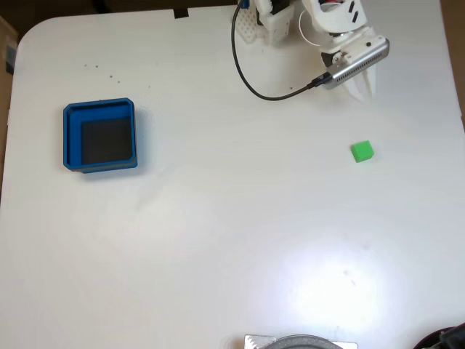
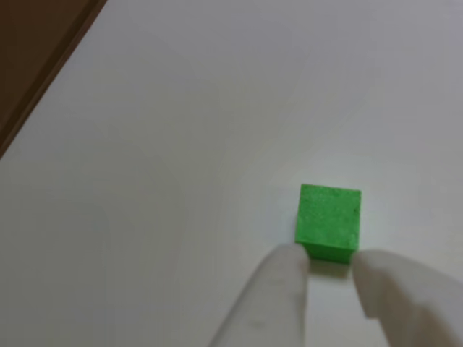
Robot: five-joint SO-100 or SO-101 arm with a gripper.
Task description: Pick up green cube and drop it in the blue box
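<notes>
Pincer [image 1: 361, 91] hangs over the desk [image 1: 232, 240] near its far right corner, as the fixed view shows it, fingers pointing down toward the near edge. One cube [image 1: 362, 151], green, sits flat on the desk near the right edge, just nearward of the fingertips and apart from them. In the other view the two white fingertips [image 2: 278, 278] stand spread, a gap between them about the cube's [image 2: 329, 222] width, the cube lying just beyond that gap and roughly centred on it; nothing held. Cube has no long axis; its faces look roughly square to the fingers. One box [image 1: 100, 136], blue, dark floor, empty, well apart near the left edge. Judgement: reach forward and down, then close.
</notes>
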